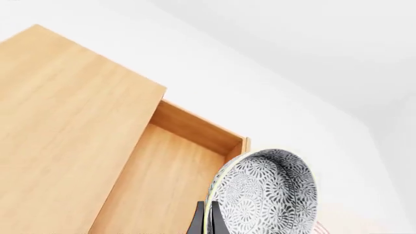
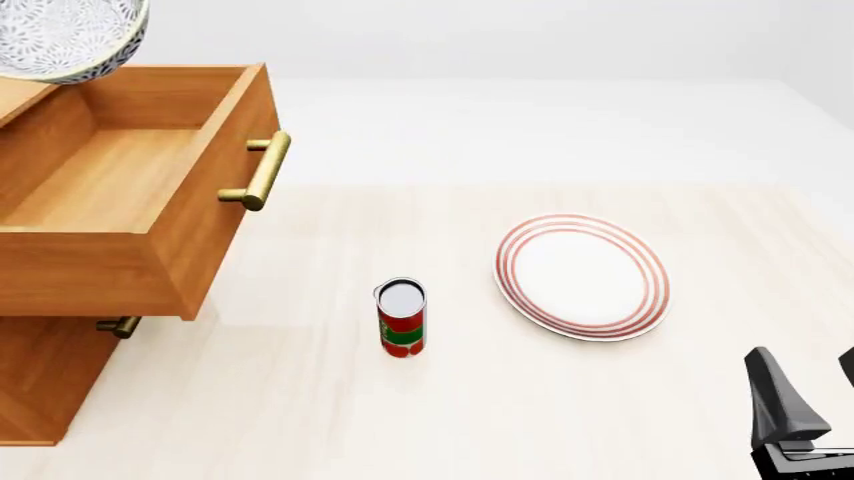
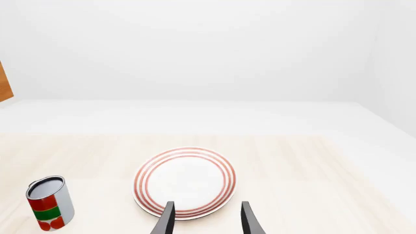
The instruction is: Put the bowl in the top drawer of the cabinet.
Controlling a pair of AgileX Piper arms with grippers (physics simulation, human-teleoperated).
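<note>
Bowl [image 1: 268, 192]: pinched by its rim in our left pincer [image 1: 207, 222], tilted, with the open top drawer [image 2: 94, 175] below and beside. Right pincer [image 3: 204, 218]: wide, empty. Risk, we judge: thin rim grip slipping; bowl clipping the drawer wall.

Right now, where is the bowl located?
In the front view the bowl is at the far upper left, held in the air above the cabinet's open top drawer; the left gripper clamps its rim.
</note>
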